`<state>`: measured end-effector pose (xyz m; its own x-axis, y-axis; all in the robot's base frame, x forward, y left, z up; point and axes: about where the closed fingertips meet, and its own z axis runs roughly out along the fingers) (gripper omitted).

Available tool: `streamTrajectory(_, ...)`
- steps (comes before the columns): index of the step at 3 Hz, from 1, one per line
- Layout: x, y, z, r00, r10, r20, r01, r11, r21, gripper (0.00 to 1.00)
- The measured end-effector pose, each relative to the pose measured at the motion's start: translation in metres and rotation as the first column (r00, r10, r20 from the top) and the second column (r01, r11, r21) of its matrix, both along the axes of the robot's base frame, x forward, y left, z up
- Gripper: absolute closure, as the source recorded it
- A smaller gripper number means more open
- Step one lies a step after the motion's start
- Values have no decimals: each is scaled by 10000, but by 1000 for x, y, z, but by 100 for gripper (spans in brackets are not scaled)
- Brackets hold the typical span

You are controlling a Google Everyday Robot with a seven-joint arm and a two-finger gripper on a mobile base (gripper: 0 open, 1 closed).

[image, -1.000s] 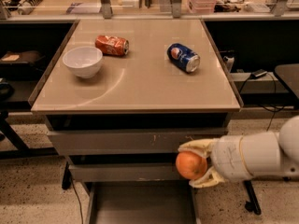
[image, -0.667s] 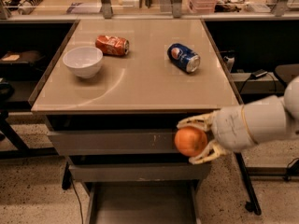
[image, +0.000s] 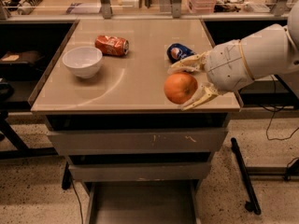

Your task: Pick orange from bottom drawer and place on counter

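My gripper (image: 183, 87) is shut on the orange (image: 180, 88), a round orange fruit held between its two pale fingers. It hangs above the front right part of the beige counter (image: 135, 85), near the front edge. The white arm reaches in from the right. The bottom drawer (image: 142, 203) stands pulled out at the bottom of the cabinet, its flat grey floor bare where it shows.
On the counter stand a white bowl (image: 82, 61) at the left, a crushed red-orange can (image: 111, 45) behind it, and a blue can (image: 178, 53) lying just behind my gripper. Two scuffed grey drawers (image: 140, 141) are closed. Shelves with clutter run along the back.
My gripper has risen with the orange from in front of the drawer fronts up to above the counter's front right part.
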<state>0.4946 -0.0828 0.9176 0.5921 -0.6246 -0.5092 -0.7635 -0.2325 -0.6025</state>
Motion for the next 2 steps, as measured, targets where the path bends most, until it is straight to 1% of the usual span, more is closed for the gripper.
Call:
streamTrajectory(1,0,0,0,10000,5,-5,-5,10000,0,100)
streamTrajectory(2,9,3,4,9999,133,34,-133,9997,187,100)
